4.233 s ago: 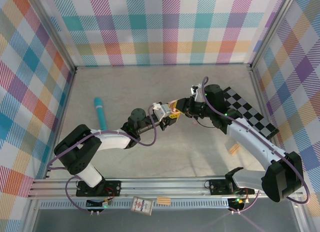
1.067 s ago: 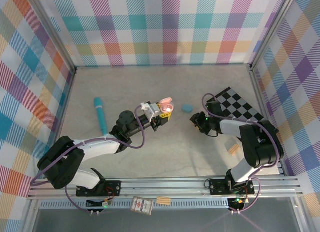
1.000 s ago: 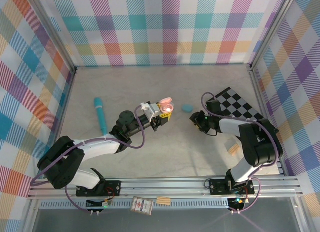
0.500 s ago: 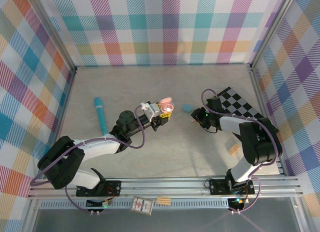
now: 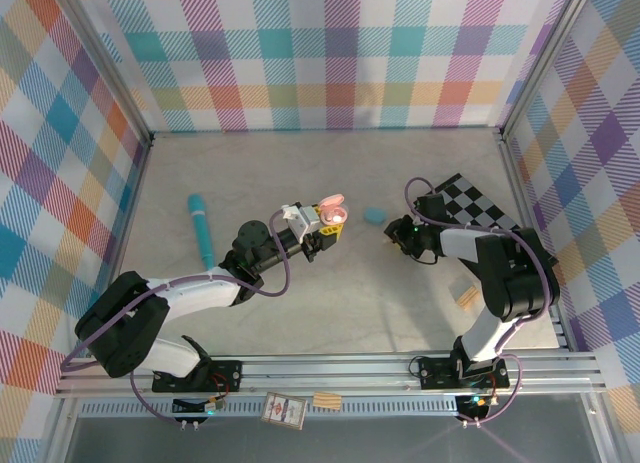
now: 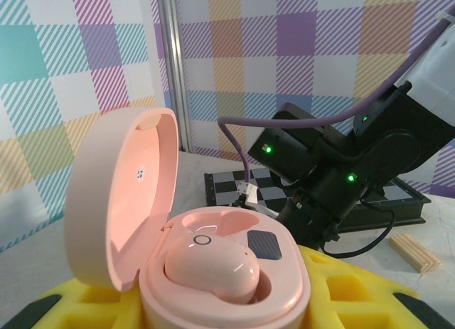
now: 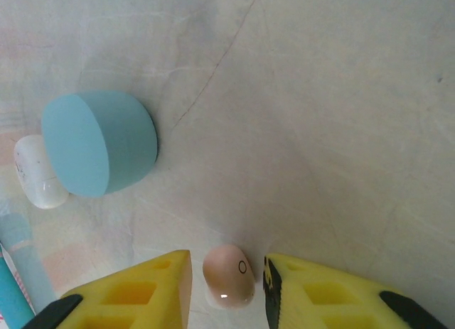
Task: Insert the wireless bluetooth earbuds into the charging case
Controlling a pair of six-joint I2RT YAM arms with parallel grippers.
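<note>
Right end effector (image 7: pixel 227 273) astride earbud (image 7: pixel 229 278), left end effector (image 6: pixel 222 302) gripping bottom-cropped charging case (image 6: pixel 121 194)

Left arm (image 5: pixel 190 288), right arm (image 5: pixel 505 278): white links, black joints, black bases. Purple cables (image 6: pixel 370 104) loop along both. Green LEDs (image 6: pixel 269 148) on right wrist. Yellow foam pads (image 7: pixel 128 293) on right end effector (image 7: pixel 227 276).

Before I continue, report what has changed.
The right end effector left the pink case, pulled back and dropped to the table, now straddling a loose pink earbud. The left end effector drew back slightly, case still held open. The teal cylinder stayed.
</note>
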